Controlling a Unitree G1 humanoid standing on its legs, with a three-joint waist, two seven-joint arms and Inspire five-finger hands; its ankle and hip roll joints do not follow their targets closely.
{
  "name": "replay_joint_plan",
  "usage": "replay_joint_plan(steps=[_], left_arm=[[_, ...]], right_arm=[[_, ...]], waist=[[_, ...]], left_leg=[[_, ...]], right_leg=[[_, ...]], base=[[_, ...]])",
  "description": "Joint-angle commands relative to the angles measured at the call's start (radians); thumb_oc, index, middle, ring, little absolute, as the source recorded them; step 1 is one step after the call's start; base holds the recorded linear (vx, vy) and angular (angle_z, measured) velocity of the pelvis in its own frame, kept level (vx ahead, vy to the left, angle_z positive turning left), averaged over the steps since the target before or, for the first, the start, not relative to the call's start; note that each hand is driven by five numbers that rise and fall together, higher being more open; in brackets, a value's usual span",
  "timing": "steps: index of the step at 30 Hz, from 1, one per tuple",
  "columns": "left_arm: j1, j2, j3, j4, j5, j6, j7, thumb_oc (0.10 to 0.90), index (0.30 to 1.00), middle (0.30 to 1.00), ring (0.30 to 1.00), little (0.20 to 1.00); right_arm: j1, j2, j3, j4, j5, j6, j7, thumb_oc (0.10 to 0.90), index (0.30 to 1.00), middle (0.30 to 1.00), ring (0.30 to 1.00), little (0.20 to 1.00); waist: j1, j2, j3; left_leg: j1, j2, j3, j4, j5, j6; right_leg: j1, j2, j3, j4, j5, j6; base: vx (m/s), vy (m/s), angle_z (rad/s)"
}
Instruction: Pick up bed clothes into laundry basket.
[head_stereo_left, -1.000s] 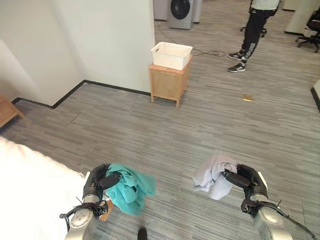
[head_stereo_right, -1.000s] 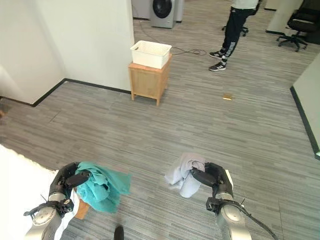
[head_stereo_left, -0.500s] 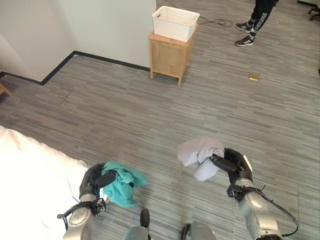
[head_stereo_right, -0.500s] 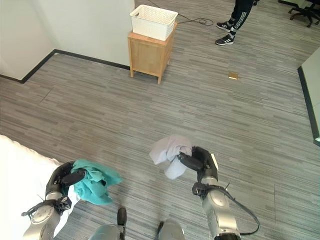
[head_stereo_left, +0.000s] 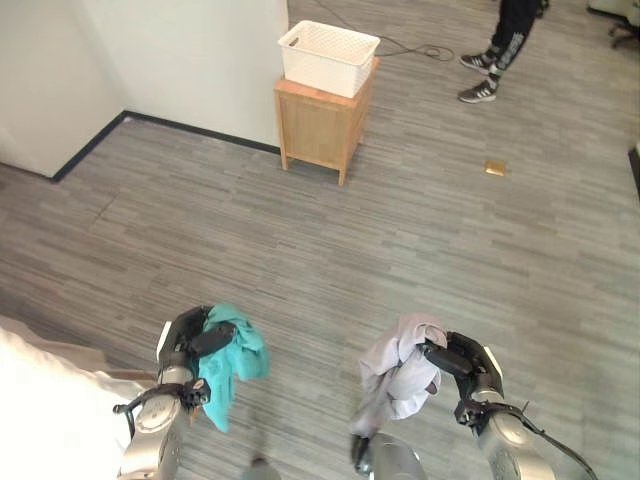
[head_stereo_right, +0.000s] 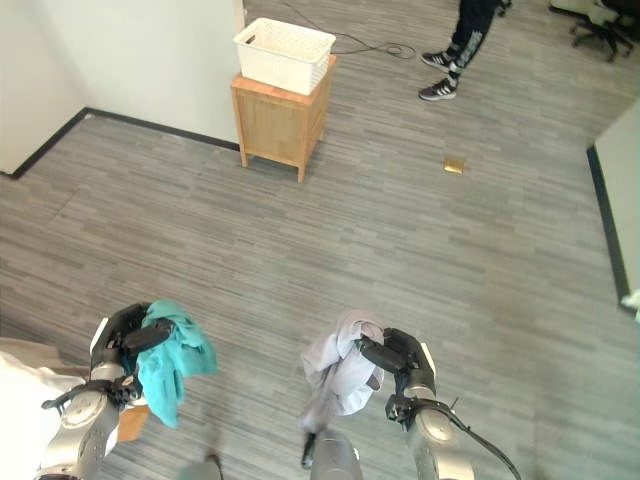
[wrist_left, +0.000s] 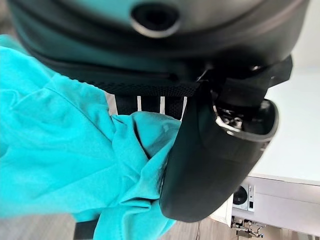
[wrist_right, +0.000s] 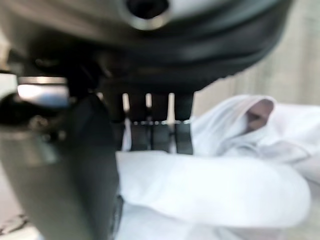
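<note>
- The teal garment (head_stereo_left: 226, 360) hangs bunched from the left hand (head_stereo_left: 190, 345) at the lower left of the frame; in the left wrist view the thumb (wrist_left: 210, 165) and fingers are curled into its folds, pinching it.
- The pale lilac-white garment (head_stereo_left: 395, 375) droops from the right hand (head_stereo_left: 455, 362) at the lower centre-right, fingers closed round its upper bunch, with a long tail dangling below the hand.
- The white laundry basket (head_stereo_left: 328, 57) sits on a small wooden cabinet (head_stereo_left: 320, 128) at the upper centre, against the wall — well apart from both hands across bare grey floor (head_stereo_left: 420, 240).
- The step in hand looks like carrying both pieces to the basket. Doing it well means keeping both grips firm, lifting the lilac tail clear of the floor so it cannot be trodden on, and raising each hand above the basket rim before letting go — one piece at a time.
- A person's legs (head_stereo_left: 500, 45) stand at the upper right, and a small tan object (head_stereo_left: 495, 168) lies on the floor near them; both are off the straight path.
- Against half a second ago, the whole view has shifted; the lilac garment now hangs lower and longer, and less of the white bed (head_stereo_left: 40, 420) shows at the lower left.
</note>
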Motion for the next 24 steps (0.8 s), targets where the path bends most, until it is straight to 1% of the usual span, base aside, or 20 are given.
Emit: replay_joint_plan(steps=[1, 2, 3, 5, 6, 9, 10, 11, 12, 13, 14, 15, 16, 17, 18, 20, 21, 22, 23, 24], left_arm=[[-0.11, 0.074, 0.0, -0.123, -0.03, -0.125, -0.016, 0.4, 0.3, 0.3, 0.3, 0.3], [-0.116, 0.072, -0.017, -0.12, -0.037, -0.131, -0.018, 0.4, 0.3, 0.3, 0.3, 0.3], [-0.117, 0.072, -0.017, -0.12, -0.037, -0.131, -0.018, 0.4, 0.3, 0.3, 0.3, 0.3], [-0.109, 0.078, -0.033, -0.13, -0.027, -0.134, -0.023, 0.4, 0.3, 0.3, 0.3, 0.3], [-0.091, 0.081, -0.035, -0.145, -0.021, -0.138, -0.032, 0.4, 0.3, 0.3, 0.3, 0.3], [-0.075, 0.079, -0.028, -0.161, -0.013, -0.137, -0.034, 0.4, 0.3, 0.3, 0.3, 0.3], [-0.051, 0.088, -0.01, -0.178, -0.006, -0.135, -0.042, 0.4, 0.3, 0.3, 0.3, 0.3], [-0.04, 0.096, -0.003, -0.187, 0.0, -0.133, -0.046, 0.4, 0.3, 0.3, 0.3, 0.3], [-0.038, 0.098, -0.002, -0.189, 0.0, -0.132, -0.046, 0.4, 0.3, 0.3, 0.3, 0.3], [-0.025, 0.106, -0.012, -0.192, 0.036, -0.125, -0.057, 0.4, 0.3, 0.3, 0.3, 0.3], [-0.032, 0.115, -0.019, -0.201, 0.048, -0.119, -0.053, 0.4, 0.3, 0.3, 0.3, 0.3], [-0.053, 0.13, -0.029, -0.198, 0.041, -0.12, -0.045, 0.4, 0.3, 0.3, 0.3, 0.3], [-0.054, 0.13, -0.029, -0.198, 0.041, -0.121, -0.046, 0.4, 0.3, 0.3, 0.3, 0.3], [-0.07, 0.136, -0.04, -0.209, 0.046, -0.121, -0.047, 0.4, 0.3, 0.3, 0.3, 0.3], [-0.081, 0.152, -0.049, -0.224, 0.049, -0.123, -0.058, 0.4, 0.3, 0.3, 0.3, 0.3], [-0.081, 0.151, -0.049, -0.224, 0.049, -0.123, -0.058, 0.4, 0.3, 0.3, 0.3, 0.3], [-0.099, 0.167, -0.051, -0.264, 0.033, -0.134, -0.08, 0.4, 0.3, 0.3, 0.3, 0.3], [-0.102, 0.165, -0.051, -0.274, 0.024, -0.14, -0.082, 0.4, 0.3, 0.3, 0.3, 0.3], [-0.102, 0.165, -0.052, -0.275, 0.024, -0.139, -0.082, 0.4, 0.3, 0.3, 0.3, 0.3], [-0.122, 0.154, -0.054, -0.272, 0.011, -0.151, -0.076, 0.4, 0.3, 0.3, 0.3, 0.3]], right_arm=[[-0.16, -0.082, -0.024, -0.159, 0.044, -0.139, -0.011, 0.4, 0.3, 0.3, 0.3, 0.3], [-0.194, -0.086, -0.019, -0.165, 0.055, -0.152, -0.016, 0.4, 0.3, 0.3, 0.3, 0.3], [-0.194, -0.087, -0.019, -0.165, 0.055, -0.152, -0.016, 0.4, 0.3, 0.3, 0.3, 0.3], [-0.229, -0.089, -0.002, -0.167, 0.044, -0.166, -0.021, 0.4, 0.3, 0.3, 0.3, 0.3], [-0.263, -0.09, 0.031, -0.149, 0.031, -0.169, -0.013, 0.4, 0.3, 0.3, 0.3, 0.3], [-0.273, -0.086, 0.044, -0.146, 0.024, -0.165, -0.009, 0.4, 0.3, 0.3, 0.3, 0.3], [-0.296, -0.067, 0.063, -0.15, 0.017, -0.147, 0.01, 0.4, 0.3, 0.3, 0.3, 0.3], [-0.299, -0.048, 0.073, -0.154, 0.013, -0.14, 0.019, 0.4, 0.3, 0.3, 0.3, 0.3], [-0.299, -0.045, 0.074, -0.154, 0.012, -0.139, 0.019, 0.4, 0.3, 0.3, 0.3, 0.3], [-0.287, -0.011, 0.082, -0.153, 0.009, -0.139, 0.028, 0.4, 0.3, 0.3, 0.3, 0.3], [-0.264, -0.004, 0.075, -0.15, 0.007, -0.138, 0.03, 0.4, 0.3, 0.3, 0.3, 0.3], [-0.248, 0.009, 0.085, -0.169, 0.002, -0.134, 0.036, 0.4, 0.3, 0.3, 0.3, 0.3], [-0.249, 0.008, 0.085, -0.169, 0.002, -0.134, 0.036, 0.4, 0.3, 0.3, 0.3, 0.3], [-0.25, 0.01, 0.089, -0.154, -0.001, -0.134, 0.032, 0.4, 0.3, 0.3, 0.3, 0.3], [-0.239, 0.006, 0.081, -0.143, -0.014, -0.118, 0.036, 0.4, 0.3, 0.3, 0.3, 0.3], [-0.239, 0.006, 0.081, -0.143, -0.014, -0.117, 0.036, 0.4, 0.3, 0.3, 0.3, 0.3], [-0.193, -0.007, 0.042, -0.139, -0.006, -0.125, 0.043, 0.4, 0.3, 0.3, 0.3, 0.3], [-0.182, -0.007, 0.023, -0.133, -0.004, -0.126, 0.034, 0.4, 0.3, 0.3, 0.3, 0.3], [-0.182, -0.007, 0.022, -0.133, -0.004, -0.125, 0.034, 0.4, 0.3, 0.3, 0.3, 0.3], [-0.149, -0.02, -0.019, -0.134, -0.007, -0.131, 0.022, 0.4, 0.3, 0.3, 0.3, 0.3]], waist=[[0.033, -0.027, 0.014], [0.066, -0.011, -0.001], [0.067, -0.015, -0.002], [0.109, 0.011, -0.025], [0.147, 0.028, -0.05], [0.159, 0.02, -0.06], [0.174, 0.01, -0.089], [0.177, 0.0, -0.1], [0.18, -0.005, -0.101], [0.191, -0.036, -0.105], [0.195, -0.045, -0.109], [0.153, 0.0, -0.065], [0.154, 0.002, -0.066], [0.133, 0.025, -0.054], [0.106, 0.036, -0.047], [0.104, 0.038, -0.048], [0.056, 0.039, -0.044], [0.047, 0.038, -0.044], [0.044, 0.04, -0.044], [0.002, 0.02, -0.048]], left_leg=[[0.068, -0.073, 0.118, -0.182, -0.118, -0.018], [0.002, -0.089, 0.152, -0.365, -0.116, -0.018], [0.004, -0.093, 0.155, -0.376, -0.109, -0.017], [-0.016, -0.117, 0.169, -0.668, -0.078, -0.002], [-0.014, -0.141, 0.147, -0.926, -0.007, -0.006], [-0.007, -0.151, 0.159, -1.002, 0.022, -0.011], [-0.016, -0.142, 0.187, -0.963, 0.046, -0.008], [0.0, -0.141, 0.218, -0.931, 0.035, 0.013], [-0.001, -0.142, 0.223, -0.927, 0.03, 0.014], [0.002, -0.174, 0.234, -0.853, -0.006, 0.059], [0.019, -0.187, 0.235, -0.829, -0.047, 0.091], [0.13, -0.192, 0.201, -0.835, -0.098, 0.123], [0.128, -0.189, 0.202, -0.836, -0.095, 0.123], [0.161, -0.189, 0.175, -0.844, -0.105, 0.13], [0.206, -0.194, 0.137, -0.866, -0.118, 0.135], [0.206, -0.192, 0.135, -0.87, -0.115, 0.134], [0.3, -0.21, 0.058, -0.893, -0.165, 0.112], [0.32, -0.214, 0.024, -0.892, -0.187, 0.096], [0.319, -0.212, 0.02, -0.892, -0.185, 0.095], [0.368, -0.226, -0.076, -0.897, -0.241, 0.07]], right_leg=[[0.17, -0.057, 0.007, -0.166, 0.049, 0.119], [0.229, -0.039, 0.016, -0.192, 0.018, 0.13], [0.226, -0.044, 0.017, -0.194, 0.021, 0.13], [0.288, -0.016, 0.033, -0.212, -0.018, 0.146], [0.35, 0.012, 0.054, -0.227, -0.055, 0.156], [0.386, 0.009, 0.062, -0.231, -0.076, 0.16], [0.431, 0.007, 0.073, -0.209, -0.102, 0.163], [0.432, -0.006, 0.075, -0.159, -0.106, 0.174], [0.428, -0.011, 0.079, -0.151, -0.112, 0.175], [0.378, -0.065, 0.068, 0.111, 0.015, 0.237], [0.343, -0.095, 0.082, 0.314, 0.185, 0.282], [0.158, -0.122, 0.079, 0.569, 0.255, 0.284], [0.154, -0.12, 0.08, 0.572, 0.256, 0.282], [0.091, -0.089, 0.103, 0.628, 0.229, 0.271], [0.029, -0.075, 0.131, 0.613, 0.171, 0.254], [0.029, -0.072, 0.128, 0.611, 0.174, 0.252], [-0.024, -0.121, 0.163, 0.358, 0.097, 0.217], [-0.034, -0.15, 0.171, 0.241, 0.09, 0.213], [-0.03, -0.148, 0.165, 0.232, 0.096, 0.212], [-0.017, -0.126, 0.315, -0.053, 0.099, 0.232]], base=[[0.78, -0.104, -0.1], [0.6, -0.045, -0.21], [0.69, 0.024, -0.22], [0.75, 0.097, -0.4], [0.73, 0.097, -0.54], [0.56, 0.059, -0.5], [0.65, 0.11, -0.49], [0.65, 0.114, -0.61], [0.56, 0.18, -0.6], [0.58, 0.23, -0.1], [0.89, 0.431, 0.08], [0.52, 0.298, -0.08], [0.48, 0.241, 0.04], [0.39, 0.04, 0.28], [0.4, 0.037, 0.49], [0.42, -0.074, 0.59], [0.83, -0.231, 0.92], [0.83, -0.231, 1.07], [0.67, -0.275, 1.18], [0.68, -0.257, 1.8]])
